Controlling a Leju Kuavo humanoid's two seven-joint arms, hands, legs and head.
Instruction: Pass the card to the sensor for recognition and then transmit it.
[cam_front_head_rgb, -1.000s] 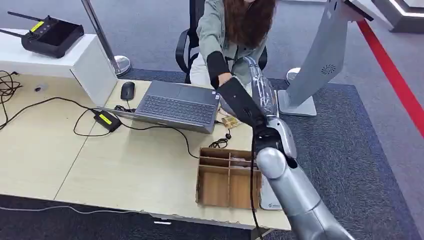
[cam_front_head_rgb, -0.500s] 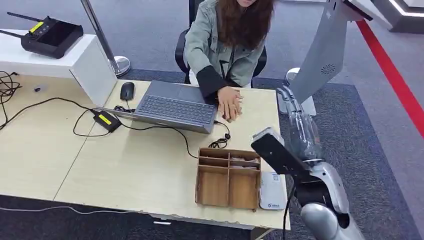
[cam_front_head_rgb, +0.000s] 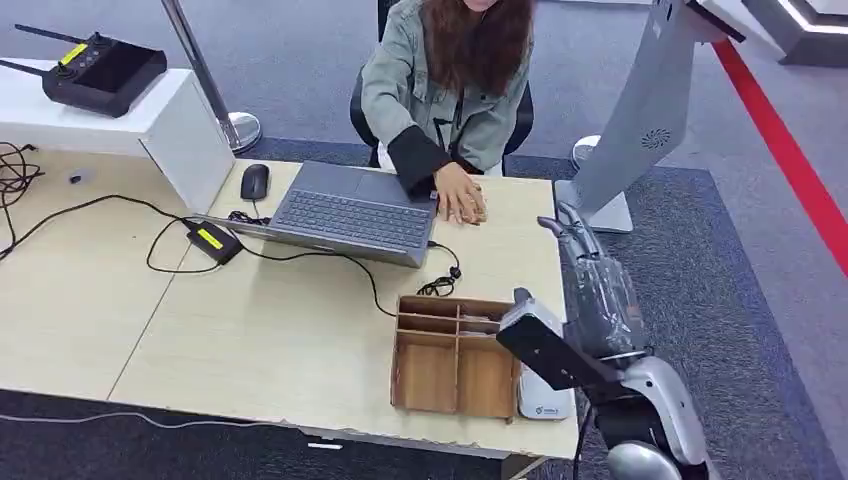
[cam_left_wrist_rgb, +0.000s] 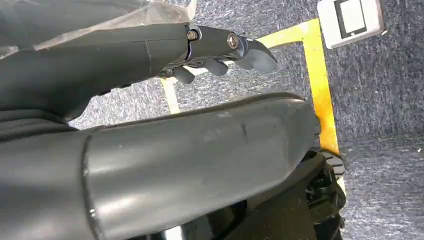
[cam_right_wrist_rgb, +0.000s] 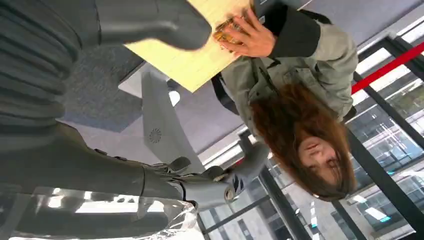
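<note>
Right hand (cam_front_head_rgb: 590, 270) hovers past the surface's (cam_front_head_rgb: 300, 340) far corner, fingers spread, holding nothing. A card (cam_right_wrist_rgb: 227, 27), seemingly, lies on the surface under the seated person's hand (cam_front_head_rgb: 462, 195). White sensor (cam_front_head_rgb: 545, 392) sits beside the wooden tray (cam_front_head_rgb: 455, 355). Handover looks done; little appears left. Left hand (cam_left_wrist_rgb: 220, 47) hangs empty, fingers loosely apart.
</note>
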